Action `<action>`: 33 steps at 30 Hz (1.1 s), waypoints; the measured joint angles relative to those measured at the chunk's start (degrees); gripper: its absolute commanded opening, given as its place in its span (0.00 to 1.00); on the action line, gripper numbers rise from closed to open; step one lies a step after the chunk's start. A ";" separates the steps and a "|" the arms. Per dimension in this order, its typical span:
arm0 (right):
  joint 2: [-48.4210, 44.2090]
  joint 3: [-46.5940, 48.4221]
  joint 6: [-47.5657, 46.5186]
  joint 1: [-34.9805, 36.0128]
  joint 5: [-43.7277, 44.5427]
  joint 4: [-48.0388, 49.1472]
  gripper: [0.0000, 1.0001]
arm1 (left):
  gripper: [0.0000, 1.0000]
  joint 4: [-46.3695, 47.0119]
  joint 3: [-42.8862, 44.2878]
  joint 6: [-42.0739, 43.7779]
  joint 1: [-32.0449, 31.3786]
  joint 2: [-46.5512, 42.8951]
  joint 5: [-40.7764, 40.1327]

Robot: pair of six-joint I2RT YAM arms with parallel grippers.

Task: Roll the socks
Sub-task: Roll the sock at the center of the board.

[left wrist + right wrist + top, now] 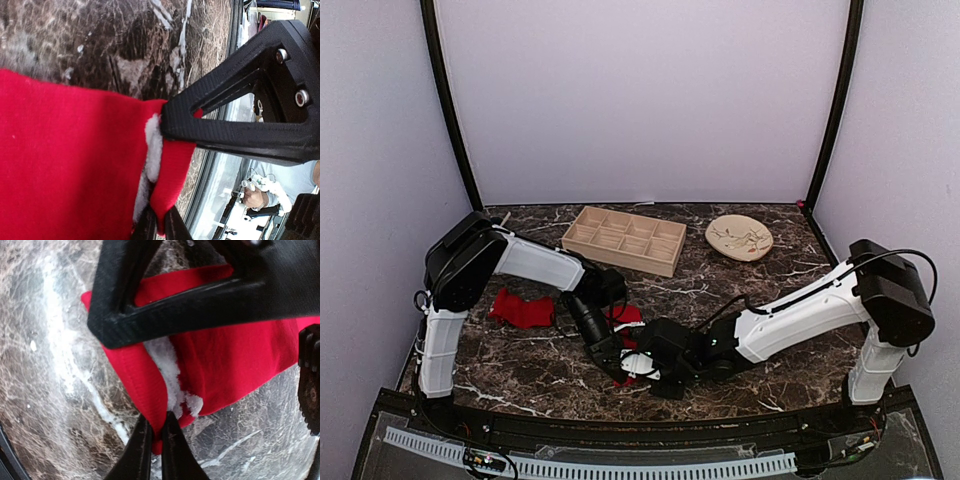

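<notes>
Socks: two bright red fabric items lie on the dark marble table (520, 372), both nearer than the wooden tray (620, 263).

1. Left sock (522, 310): it lies crumpled on the left side of the table, just beside the left arm and clear of both grippers.
2. Centre sock (628, 317): it lies near the middle of the table, close to the near edge, where the two arms meet. Both wrists cover most of it in the top view.
3. Left gripper (160, 216): the fingers are closed on the edge of the centre sock (65, 160), with red fabric pinched between the tips. A white patch (153, 142) sits just beside the pinch point.
4. Right gripper (157, 422): the fingers are closed on the same sock (235, 355), at the edge next to the white patch (170, 367).
5. Each wrist view shows a black triangular finger (225, 137) (190, 310) of the opposite gripper resting against the fabric near the patch.
6. It cannot be determined whether the pinched edge is raised off the table.

A pale oval dish (739, 238) sits at the far right, well apart from the socks.
</notes>
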 measured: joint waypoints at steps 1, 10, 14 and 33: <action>0.07 0.07 0.20 -0.09 -0.33 -0.02 0.04 | 0.12 0.02 0.00 -0.11 0.00 0.00 0.00; 0.07 0.17 0.74 -0.44 -2.43 -0.13 0.00 | 0.17 0.85 -1.38 -1.84 -0.02 -1.20 -0.26; 0.07 0.17 1.31 -0.48 -3.26 0.00 0.00 | 0.21 1.95 -2.75 -3.28 -0.02 -2.62 -1.20; -2.51 -3.37 7.56 -0.46 -4.09 2.47 0.00 | 0.22 4.81 -5.11 -5.66 0.70 -4.76 -2.58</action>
